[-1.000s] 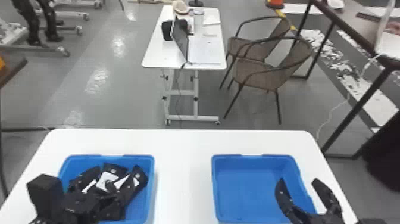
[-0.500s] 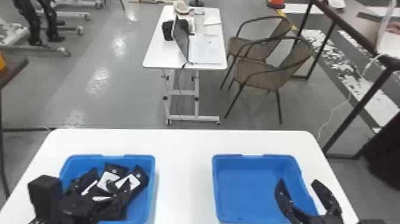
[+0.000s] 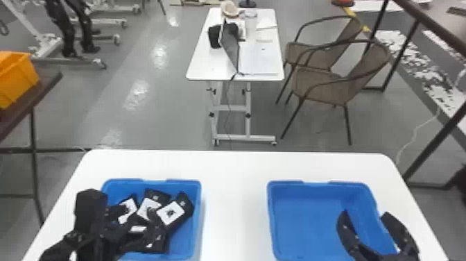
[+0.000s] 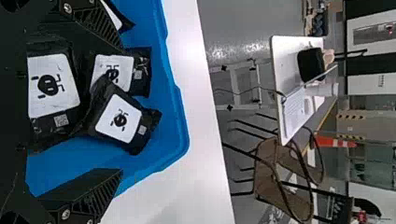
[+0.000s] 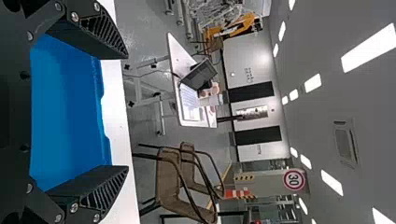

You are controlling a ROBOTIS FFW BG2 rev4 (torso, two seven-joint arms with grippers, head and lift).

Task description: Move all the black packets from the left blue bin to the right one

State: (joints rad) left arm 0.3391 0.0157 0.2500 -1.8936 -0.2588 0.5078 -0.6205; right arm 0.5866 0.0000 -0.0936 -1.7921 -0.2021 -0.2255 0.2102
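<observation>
left blue bin (image 3: 183, 244), right blue bin (image 3: 305, 222): smooth plastic, slight sheen | black packets (image 4: 95, 105): creased plastic-like film, low gloss | labels (image 4: 120, 119): smooth, paper-like, matt | bench (image 3: 235, 194): smooth, satin | floor (image 3: 166, 121): smooth, glossy | chairs (image 3: 319, 83): woven seats, rough, matt | screws (image 5: 74, 17): shiny metal

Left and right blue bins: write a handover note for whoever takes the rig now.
Left gripper: open, at the left blue bin, nothing clamped.
Right gripper: open, at the right blue bin, nothing between its fingers.
Packets: at least four black packets, overlapping in the left bin.
Done: no packet seen in the right bin.
Left: pick those packets and move them across.
</observation>
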